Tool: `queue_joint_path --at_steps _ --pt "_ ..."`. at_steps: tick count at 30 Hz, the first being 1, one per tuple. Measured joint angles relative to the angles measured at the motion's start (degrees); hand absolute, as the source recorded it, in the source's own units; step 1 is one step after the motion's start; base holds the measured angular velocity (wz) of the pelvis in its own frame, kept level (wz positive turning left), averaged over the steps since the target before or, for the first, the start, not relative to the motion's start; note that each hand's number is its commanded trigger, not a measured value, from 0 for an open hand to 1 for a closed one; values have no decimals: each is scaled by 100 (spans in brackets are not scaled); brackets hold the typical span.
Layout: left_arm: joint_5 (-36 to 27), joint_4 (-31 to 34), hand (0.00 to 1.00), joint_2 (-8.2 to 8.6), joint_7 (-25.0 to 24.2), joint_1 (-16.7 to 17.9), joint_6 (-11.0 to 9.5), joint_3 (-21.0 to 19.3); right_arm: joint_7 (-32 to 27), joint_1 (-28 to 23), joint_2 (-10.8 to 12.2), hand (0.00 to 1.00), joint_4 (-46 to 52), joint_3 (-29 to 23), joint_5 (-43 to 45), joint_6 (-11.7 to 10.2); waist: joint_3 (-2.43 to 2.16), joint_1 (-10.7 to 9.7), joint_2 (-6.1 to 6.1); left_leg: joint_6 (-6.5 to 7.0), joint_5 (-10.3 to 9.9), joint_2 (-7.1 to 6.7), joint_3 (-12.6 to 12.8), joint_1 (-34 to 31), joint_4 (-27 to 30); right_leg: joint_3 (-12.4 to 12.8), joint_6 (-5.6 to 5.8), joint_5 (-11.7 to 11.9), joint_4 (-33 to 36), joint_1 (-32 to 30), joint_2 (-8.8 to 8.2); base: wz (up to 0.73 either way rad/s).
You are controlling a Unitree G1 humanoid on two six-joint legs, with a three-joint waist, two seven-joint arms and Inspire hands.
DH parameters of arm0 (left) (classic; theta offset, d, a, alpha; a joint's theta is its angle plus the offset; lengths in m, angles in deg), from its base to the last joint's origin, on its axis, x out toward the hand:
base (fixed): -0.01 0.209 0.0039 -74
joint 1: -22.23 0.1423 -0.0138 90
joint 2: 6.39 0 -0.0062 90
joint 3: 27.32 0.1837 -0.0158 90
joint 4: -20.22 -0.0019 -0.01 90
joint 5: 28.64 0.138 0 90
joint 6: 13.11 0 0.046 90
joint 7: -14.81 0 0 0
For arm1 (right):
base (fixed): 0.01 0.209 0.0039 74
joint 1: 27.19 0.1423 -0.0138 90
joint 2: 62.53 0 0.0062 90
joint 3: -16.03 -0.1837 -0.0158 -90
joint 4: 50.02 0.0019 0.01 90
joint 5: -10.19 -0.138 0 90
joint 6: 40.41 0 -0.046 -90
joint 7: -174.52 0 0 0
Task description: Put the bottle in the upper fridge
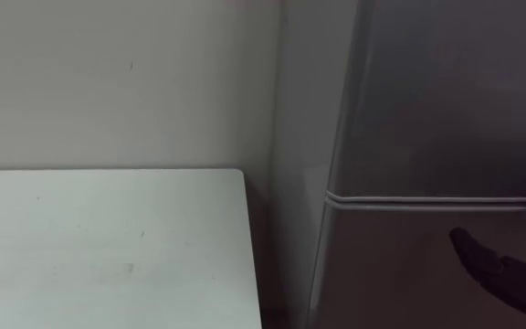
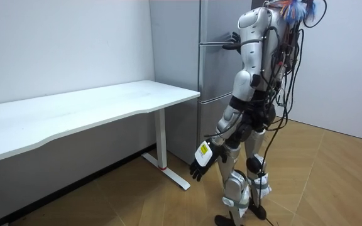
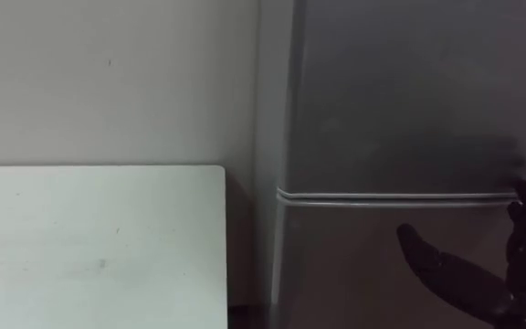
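The robot stands close up to a tall grey metal fridge [image 3: 400, 110], facing its doors, with its black right hand [image 3: 496, 283] raised in front of them. That hand is released: the thumb reaches out to its left, the fingers point upward, and nothing lies in it. Just above the thumb, and level with the fingers, runs the horizontal seam [image 3: 382, 197] that parts the upper door from the one below; both doors sit flush and closed. Whether the hand touches the door I cannot tell. Well off to the left of the right hand, past the fridge's side edge, lies a white rectangular tabletop [image 3: 89, 247], its far corner close to the fridge, with a plain pale wall [image 3: 108, 82] behind it. In the room view the left hand [image 2: 201, 168] hangs low at the robot's side, far below the raised one, near knee height above the wooden floor [image 2: 332, 176] and on the side nearest the tabletop. Its fingers are loose and spread, grasping nothing. Where the bottle is I cannot tell; it is in neither hand and nowhere on the stretch of tabletop beside them
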Motion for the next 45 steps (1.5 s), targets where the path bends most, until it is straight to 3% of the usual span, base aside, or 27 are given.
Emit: queue_joint_path --at_steps 11,15,19,26,28,30,45 --pt "-5 121 0 1 -80 60 37 -153 -79 37 -1 0 -181 29 273 -6 -16 -8 69 3 -3 5 -11 44 18 -37 -2 11 -9 85 0 1" --pt "-11 144 0 -14 -40 84 51 -289 -263 -24 -10 0 -183 29 280 4 -43 -16 72 4 -2 -3 -99 11 50 -138 -2 11 -17 106 -11 10" --pt "-22 344 0 -43 -24 255 22 -452 -414 -28 -163 0 -246 -58 149 5 -49 -75 63 5 -2 -15 -162 3 78 -200 0 10 -12 176 -24 11" --pt "-14 344 0 -38 14 367 -55 -908 -711 -101 -170 0 -328 -978 -256 8 -52 -154 30 6 -2 -29 -210 41 82 -264 11 -33 -17 177 -56 3" --pt "-15 345 0 -37 13 446 -56 -931 -876 -105 -167 0 -360 -1185 -256 8 -88 -215 -5 6 -2 -32 -210 27 75 -269 13 -34 -30 176 -54 2" --pt "-15 344 0 -34 14 484 -57 -1075 -1140 -201 -165 0 -406 -1438 -258 6 -95 -250 -12 6 -1 -26 -217 0 75 -280 8 -21 -80 181 -36 0" --pt "-2 401 0 -6 75 433 -34 -1089 -1914 -447 -154 0 -933 -2179 -1135 8 -77 -434 2 1 -2 -32 -174 81 -32 -252 11 -22 -68 189 -34 -2"
